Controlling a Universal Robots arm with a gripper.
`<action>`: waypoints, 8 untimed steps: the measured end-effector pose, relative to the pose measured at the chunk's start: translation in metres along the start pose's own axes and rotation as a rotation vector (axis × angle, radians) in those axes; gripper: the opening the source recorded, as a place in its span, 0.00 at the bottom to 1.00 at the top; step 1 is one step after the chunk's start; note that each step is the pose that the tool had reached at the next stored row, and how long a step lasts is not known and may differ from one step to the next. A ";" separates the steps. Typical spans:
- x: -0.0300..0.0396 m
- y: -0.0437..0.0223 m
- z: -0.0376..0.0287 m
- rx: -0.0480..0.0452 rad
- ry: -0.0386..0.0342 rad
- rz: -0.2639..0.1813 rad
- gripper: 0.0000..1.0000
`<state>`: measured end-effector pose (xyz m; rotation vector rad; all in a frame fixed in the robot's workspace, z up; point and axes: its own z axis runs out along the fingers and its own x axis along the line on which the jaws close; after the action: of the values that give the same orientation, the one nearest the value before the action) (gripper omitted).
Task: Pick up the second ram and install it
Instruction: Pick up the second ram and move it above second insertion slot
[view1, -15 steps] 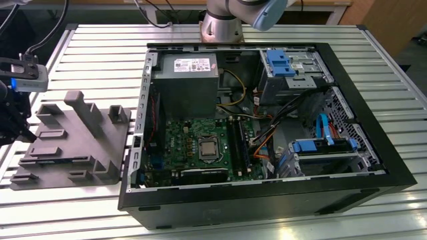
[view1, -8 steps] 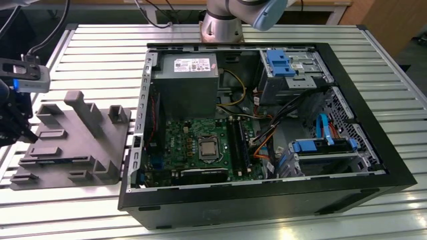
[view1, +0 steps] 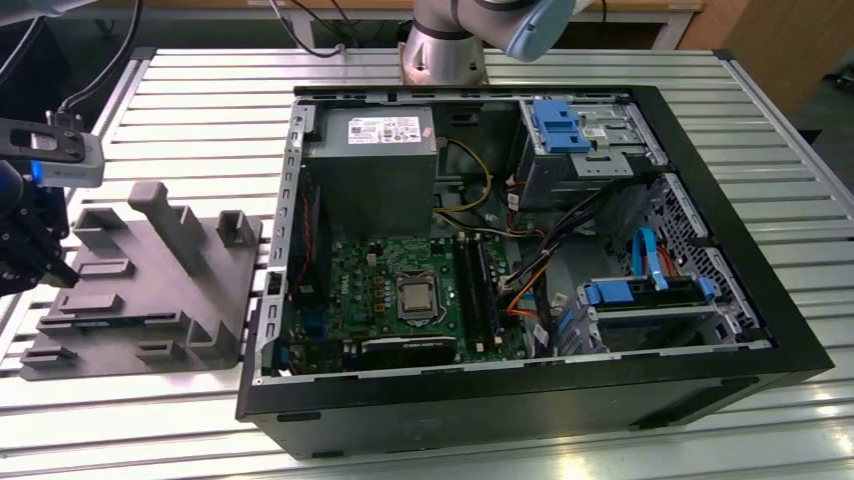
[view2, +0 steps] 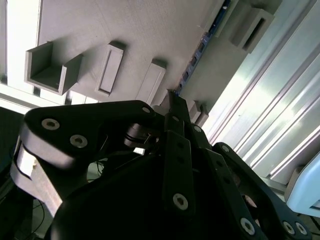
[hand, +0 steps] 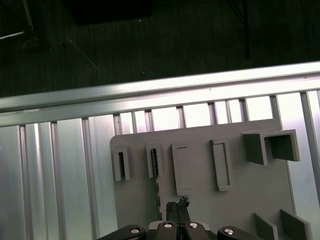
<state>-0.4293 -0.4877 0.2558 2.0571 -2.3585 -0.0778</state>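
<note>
One step is in hand, the pick-up: the gripper (hand: 177, 204) hangs over the grey holder (hand: 200, 145), well apart from the computer case (view1: 747, 330). Its fingers are drawn together with hardly a gap beside the second ram (hand: 156, 172), and whether they already pinch it I cannot tell. The ram stands on edge in a holder slot, its long axis running away from the fingertips, so lifting it likely calls for a straight pull.
</note>
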 end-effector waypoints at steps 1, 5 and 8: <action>0.0000 -0.0002 0.0003 0.0000 0.0000 0.000 0.11; -0.0001 -0.0014 0.0017 0.0001 -0.0001 -0.001 0.11; -0.0002 -0.0023 0.0026 0.0001 -0.0001 -0.001 0.11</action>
<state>-0.4271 -0.4877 0.2531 2.0584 -2.3576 -0.0778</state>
